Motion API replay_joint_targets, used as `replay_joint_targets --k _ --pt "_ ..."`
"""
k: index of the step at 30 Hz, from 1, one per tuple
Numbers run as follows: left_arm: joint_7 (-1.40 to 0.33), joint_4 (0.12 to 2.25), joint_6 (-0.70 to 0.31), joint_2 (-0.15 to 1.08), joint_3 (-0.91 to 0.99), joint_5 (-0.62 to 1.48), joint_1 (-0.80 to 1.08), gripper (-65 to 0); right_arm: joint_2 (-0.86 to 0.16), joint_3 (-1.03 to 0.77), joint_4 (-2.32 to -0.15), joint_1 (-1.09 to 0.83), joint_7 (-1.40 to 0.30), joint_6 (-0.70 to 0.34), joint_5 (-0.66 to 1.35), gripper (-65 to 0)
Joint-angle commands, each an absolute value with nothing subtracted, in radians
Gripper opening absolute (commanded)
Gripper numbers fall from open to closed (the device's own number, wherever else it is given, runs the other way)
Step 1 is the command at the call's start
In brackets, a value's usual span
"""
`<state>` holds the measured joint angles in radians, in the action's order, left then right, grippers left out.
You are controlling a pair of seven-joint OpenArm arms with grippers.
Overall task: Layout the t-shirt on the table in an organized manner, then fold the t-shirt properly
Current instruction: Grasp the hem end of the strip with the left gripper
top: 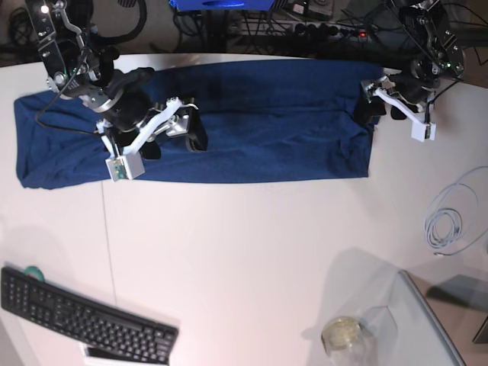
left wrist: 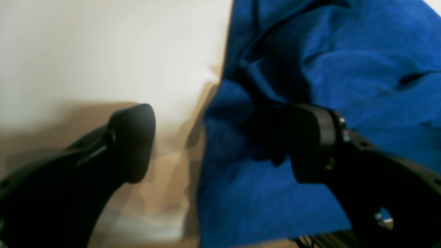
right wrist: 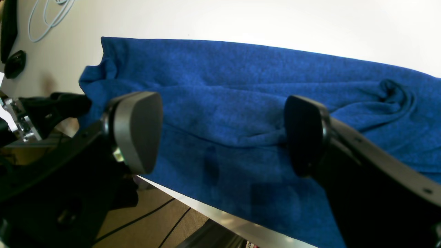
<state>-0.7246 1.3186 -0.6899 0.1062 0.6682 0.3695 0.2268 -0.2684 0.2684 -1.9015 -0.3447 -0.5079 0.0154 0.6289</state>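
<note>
One navy t-shirt (top: pixel 252 126) lies as a long band across the far side of the white bench (top: pixel 252 252). Two claws, left claw (left wrist: pixel 220 143) and right claw (right wrist: pixel 220 134), both gape wide, holding nothing.

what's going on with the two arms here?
Both arms are working a dark blue t-shirt folded into a long band across the far side of the white table. The left gripper is open at one end of the band, one finger over the cloth. The right gripper hangs open over the other half, gripping nothing.
</note>
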Motion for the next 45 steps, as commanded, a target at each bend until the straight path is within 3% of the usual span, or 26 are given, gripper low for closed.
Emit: replay_joint_targets --k 1,15,28,30,34,35,45 --pt "-0.745 1.308 -0.698 0.108 0.651 0.363 0.223 -7.9 -0.272 0.269 -1.916 -0.340 -0.486 0.005 0.639 -13.4" --pt "-0.745 1.376 -0.698 0.101 0.630 0.363 0.265 -7.9 -0.263 0.271 -1.916 -0.338 -0.486 0.005 0.639 -13.4" --pt "-0.743 1.234 -0.698 0.088 0.608 0.354 0.216 -8.7 -0.259 0.271 -1.916 -0.338 -0.486 0.004 0.639 -13.4" --pt "-0.743 1.234 -0.698 0.090 0.570 0.354 0.216 -17.8 -0.259 0.271 -1.917 -0.338 -0.486 0.004 0.639 -13.4" --pt "-0.743 1.234 -0.698 0.094 0.575 0.354 0.214 -57.9 -0.259 0.269 -1.920 -0.338 -0.484 0.004 0.639 -13.4" --pt "-0.743 1.236 -0.698 0.096 0.576 0.354 0.208 -65.0 -0.259 0.268 -1.920 -0.338 -0.484 0.004 0.639 -13.4" --pt "-0.743 1.245 -0.698 0.203 0.731 0.354 0.127 -65.0 -0.265 0.262 -1.920 -0.354 -0.484 0.004 0.639 -13.4"
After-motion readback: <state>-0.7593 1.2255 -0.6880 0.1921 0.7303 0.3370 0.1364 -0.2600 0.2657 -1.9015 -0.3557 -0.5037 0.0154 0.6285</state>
